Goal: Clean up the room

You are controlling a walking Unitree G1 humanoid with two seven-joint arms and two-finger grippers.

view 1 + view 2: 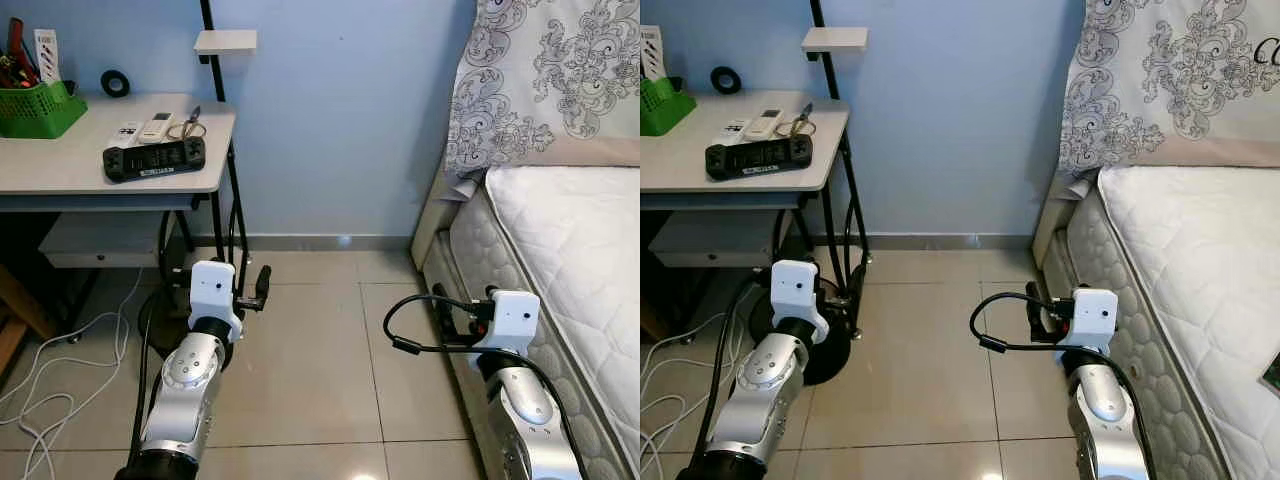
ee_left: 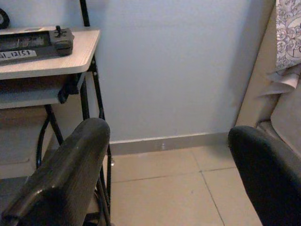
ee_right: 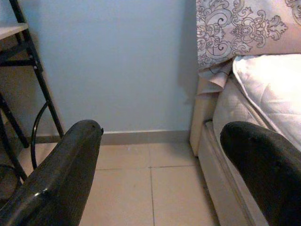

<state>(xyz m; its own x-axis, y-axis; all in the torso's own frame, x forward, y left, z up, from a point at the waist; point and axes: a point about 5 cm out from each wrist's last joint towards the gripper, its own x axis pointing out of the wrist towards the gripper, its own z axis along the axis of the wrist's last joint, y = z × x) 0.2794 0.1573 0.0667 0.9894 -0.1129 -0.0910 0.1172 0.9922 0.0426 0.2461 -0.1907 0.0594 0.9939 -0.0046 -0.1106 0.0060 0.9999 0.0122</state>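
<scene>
**Both arms free, facing the gap between table and bed: picking a first target**

My left end effector (image 2: 164,183) has its two black fingers (image 2: 66,174) spread wide with nothing between them; it is held higher than the tabletop, over the tiled floor (image 1: 300,370), looking at the blue wall (image 1: 330,110) and the table's black frame. My right end effector (image 3: 160,179) is spread the same way and carries nothing, held above tabletop height just beside the bed (image 1: 570,250).

The task names no single object, so I judge this as a scouting step: choose what to tidy, then close in. The likeliest candidates sit on the table (image 1: 60,165) to my left: a black game controller (image 1: 154,158) near the front edge, two white remotes (image 1: 143,129) behind it, a small wire-like item (image 1: 190,127) next to them that I cannot identify, a roll of black tape (image 1: 115,83) by the wall, and a green basket (image 1: 35,108) already holding bits and pieces. To do this well I would turn left and square up to the table, keep the left arm above the tabletop, and approach the controller from above, since it lies flat and long.

In the way: a tangle of white cable (image 1: 45,380) on the floor under the table, the table legs, and a dark round base (image 1: 825,345) close to my left arm. A black cable (image 1: 420,325) loops off my right wrist and could snag on the mattress side. A small white shelf (image 1: 225,41) juts from the pole above the table corner, so I would keep the arm clear of it when lifting.
</scene>
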